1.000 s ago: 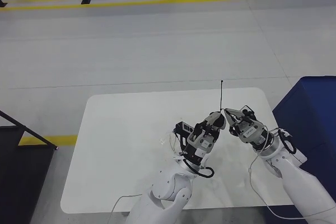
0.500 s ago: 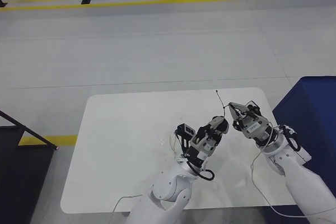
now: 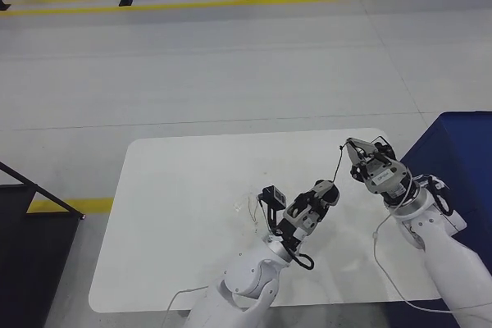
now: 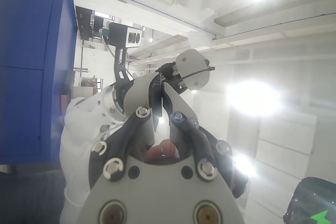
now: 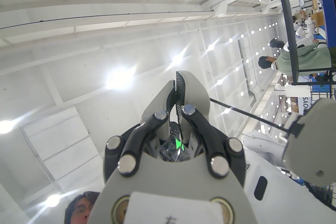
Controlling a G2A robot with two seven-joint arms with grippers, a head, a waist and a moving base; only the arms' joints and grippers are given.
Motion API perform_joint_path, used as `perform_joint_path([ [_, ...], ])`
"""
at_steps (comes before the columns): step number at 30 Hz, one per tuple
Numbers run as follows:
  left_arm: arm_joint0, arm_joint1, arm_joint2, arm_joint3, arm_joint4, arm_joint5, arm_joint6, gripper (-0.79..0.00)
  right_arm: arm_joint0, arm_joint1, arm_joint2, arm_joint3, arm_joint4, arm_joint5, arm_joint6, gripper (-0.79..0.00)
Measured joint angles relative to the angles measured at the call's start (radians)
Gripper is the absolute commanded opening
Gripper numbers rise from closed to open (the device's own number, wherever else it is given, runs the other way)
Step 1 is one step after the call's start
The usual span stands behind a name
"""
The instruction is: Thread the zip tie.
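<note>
The zip tie (image 3: 338,164) is being held in the air above the bench (image 3: 189,230), running between the two claws with a sharp bend near the right one. One end is being pinched by the closed left claw (image 3: 328,191), the other by the closed right claw (image 3: 354,150). No loop is being seen, so the step in hand is being judged as lining up the tail with the head. Next, the strap is likely needing to be bent round and the tip aimed into the small slot, steadily guided.

Both arms are raised, left gripper (image 3: 328,189) and right gripper (image 3: 351,148) close together, each pinched closed on the zip tie (image 3: 338,165).
</note>
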Motion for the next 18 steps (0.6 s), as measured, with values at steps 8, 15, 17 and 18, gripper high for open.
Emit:
perform_joint_path([
  [8,0.003,0.001,-0.01,-0.008,-0.005,-0.014,-0.011,-0.742,0.002,-0.013,-0.012,0.002,-0.014,0.008,-0.002,-0.785],
  [15,0.006,0.005,-0.026,-0.007,0.009,-0.013,-0.01,0.0,0.005,-0.024,-0.006,-0.002,0.017,0.019,0.001,-0.785],
  [17,0.008,0.005,-0.031,-0.01,0.003,-0.011,-0.011,0.0,0.004,-0.027,-0.006,-0.004,0.017,0.022,0.003,-0.785],
  [18,0.011,0.006,-0.036,-0.014,-0.004,-0.007,-0.011,0.0,0.004,-0.028,-0.005,-0.005,0.016,0.024,0.004,-0.785],
])
